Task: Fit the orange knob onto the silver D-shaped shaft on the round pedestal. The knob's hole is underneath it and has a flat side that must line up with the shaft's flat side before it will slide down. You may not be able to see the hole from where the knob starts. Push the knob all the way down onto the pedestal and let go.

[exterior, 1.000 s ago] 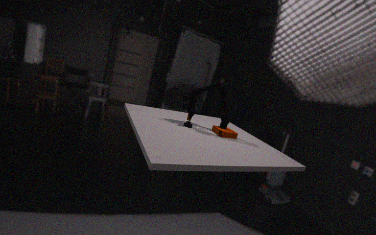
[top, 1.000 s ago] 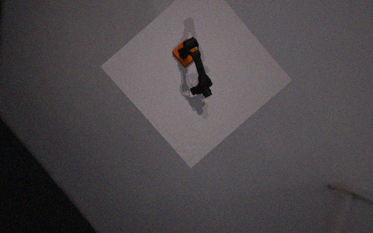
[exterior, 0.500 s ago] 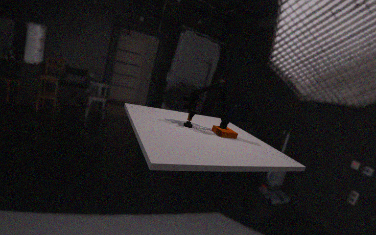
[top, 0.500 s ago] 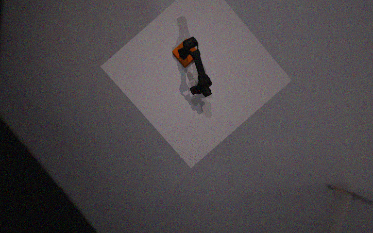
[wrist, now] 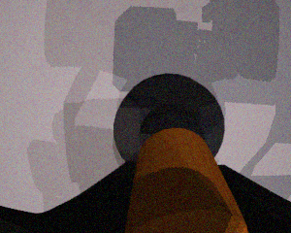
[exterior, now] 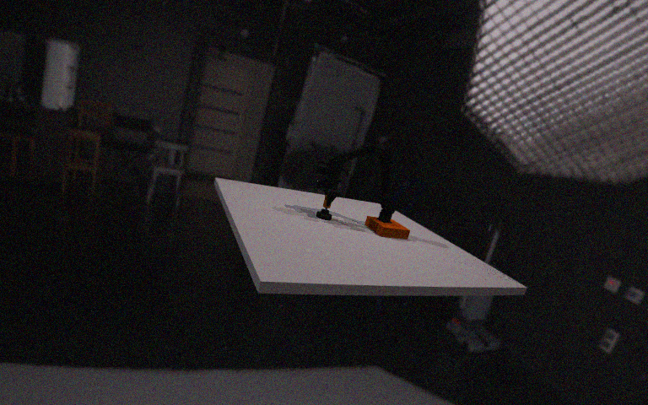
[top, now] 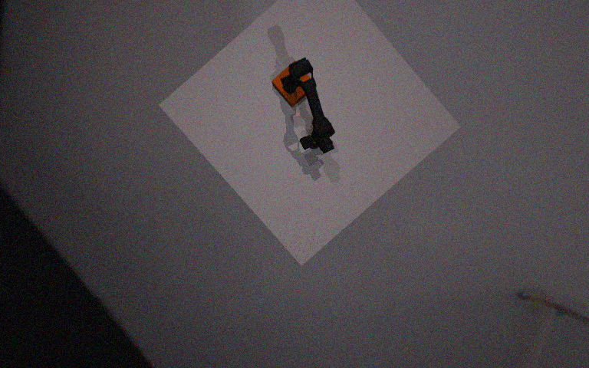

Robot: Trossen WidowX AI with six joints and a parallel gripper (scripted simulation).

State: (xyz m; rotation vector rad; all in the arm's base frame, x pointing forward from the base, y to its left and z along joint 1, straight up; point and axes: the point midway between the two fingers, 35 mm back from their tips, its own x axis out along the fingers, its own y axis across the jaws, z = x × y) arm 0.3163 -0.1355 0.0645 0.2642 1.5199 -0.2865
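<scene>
The orange knob [exterior: 325, 202] [wrist: 177, 155] is between the fingers of my gripper [exterior: 327, 198] [wrist: 176, 171], which is shut on it. The black round pedestal [exterior: 323, 216] [wrist: 160, 89] stands on the table, directly below the knob in the exterior view. In the wrist view the knob covers the lower middle of the pedestal's disc. The silver shaft cannot be made out, and the knob's underside and hole are hidden. Whether the knob touches the shaft, and how their flat sides lie, cannot be told. In the top view the arm hides the knob and pedestal.
The arm rises from an orange base block [top: 292, 99] [exterior: 390, 229] on the pale square table [top: 302, 228] [exterior: 317, 266]. Shadows of the arm fall around the pedestal. The room is dim, with chairs far behind the table.
</scene>
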